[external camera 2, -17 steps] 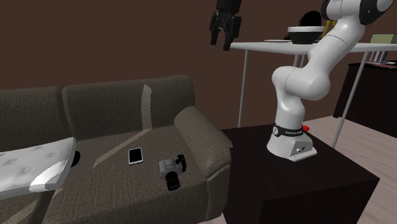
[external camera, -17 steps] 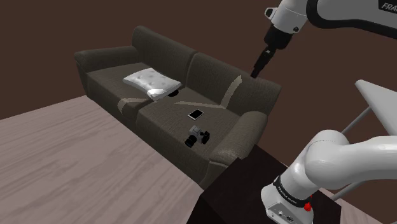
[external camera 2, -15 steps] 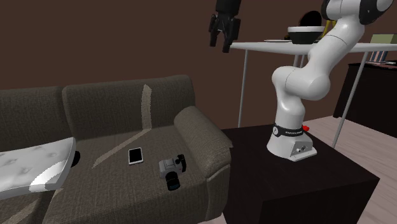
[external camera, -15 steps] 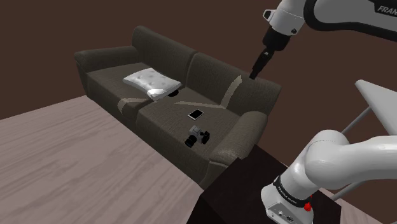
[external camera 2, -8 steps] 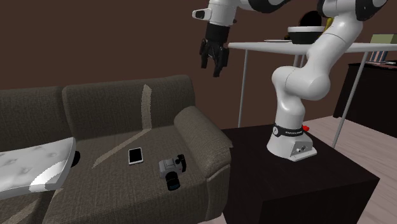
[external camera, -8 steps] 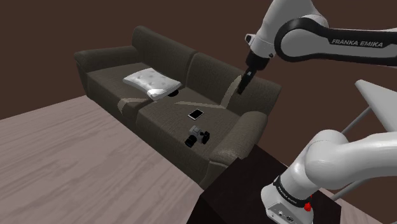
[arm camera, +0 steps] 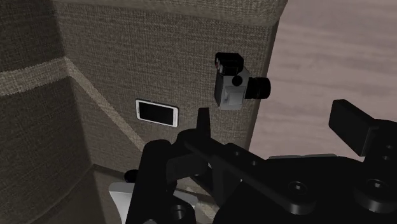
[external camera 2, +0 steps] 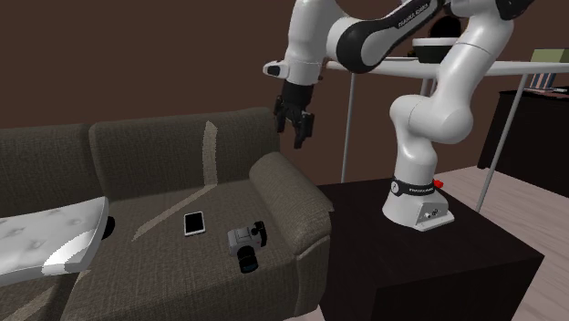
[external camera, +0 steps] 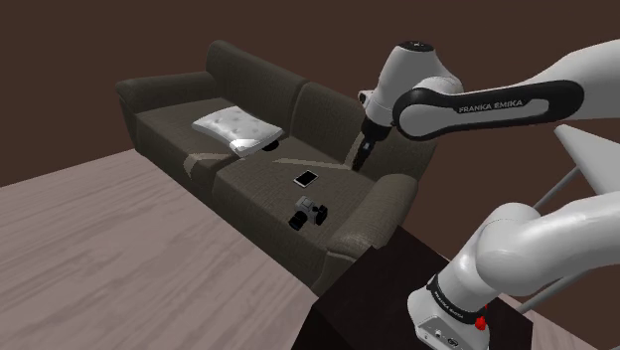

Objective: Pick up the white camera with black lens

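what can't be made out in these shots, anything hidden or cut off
- dark object beside the pillow: shoulder view, mostly under the pillow's edge, so unidentifiable.
- pillow: second exterior view, cut off by the left edge.
- camera markings and buttons: too small in both exterior views.
- what stands on the white table: second exterior view, partly behind the arm.

The camera (external camera: pixel 309 213) has a small pale grey body with a black lens and black top parts. It lies just below the shoulder view's centre on the sofa seat (external camera: pixel 260 182), lens toward the seat's front edge.
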`<state>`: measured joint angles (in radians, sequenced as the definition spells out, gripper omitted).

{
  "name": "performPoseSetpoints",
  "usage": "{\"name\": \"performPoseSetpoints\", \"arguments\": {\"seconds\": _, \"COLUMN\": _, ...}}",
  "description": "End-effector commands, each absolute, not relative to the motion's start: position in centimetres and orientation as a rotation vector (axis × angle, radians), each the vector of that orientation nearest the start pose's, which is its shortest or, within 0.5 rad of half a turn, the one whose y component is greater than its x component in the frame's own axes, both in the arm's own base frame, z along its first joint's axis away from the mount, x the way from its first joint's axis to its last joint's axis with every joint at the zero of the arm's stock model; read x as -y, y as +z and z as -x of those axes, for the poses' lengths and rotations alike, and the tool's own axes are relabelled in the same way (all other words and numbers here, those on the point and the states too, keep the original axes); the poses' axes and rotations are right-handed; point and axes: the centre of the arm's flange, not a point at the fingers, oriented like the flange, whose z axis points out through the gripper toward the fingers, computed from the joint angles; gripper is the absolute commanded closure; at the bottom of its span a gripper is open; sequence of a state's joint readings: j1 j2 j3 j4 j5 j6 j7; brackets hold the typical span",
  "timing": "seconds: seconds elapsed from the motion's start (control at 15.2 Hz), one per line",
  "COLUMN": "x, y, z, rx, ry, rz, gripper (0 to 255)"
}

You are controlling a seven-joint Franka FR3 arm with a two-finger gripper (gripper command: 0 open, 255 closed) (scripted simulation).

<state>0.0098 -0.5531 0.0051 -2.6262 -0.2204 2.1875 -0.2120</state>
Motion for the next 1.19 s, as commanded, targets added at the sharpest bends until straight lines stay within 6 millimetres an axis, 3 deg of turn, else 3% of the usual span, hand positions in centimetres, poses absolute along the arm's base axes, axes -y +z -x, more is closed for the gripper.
{"name": "performPoseSetpoints", "arguments": {"seconds": 0.0, "x": 0.5, "y": 41.3, "z": -39.1, "rx": 0.603, "ry": -0.155, "rz": 3.29, "gripper": 0}}
{"name": "performPoseSetpoints", "arguments": {"seconds": 1.12, "x": 2.4, "y": 19.8, "z": -45.8, "rx": 0.863, "ry": -0.087, "rz": 3.293, "gripper": 0}}
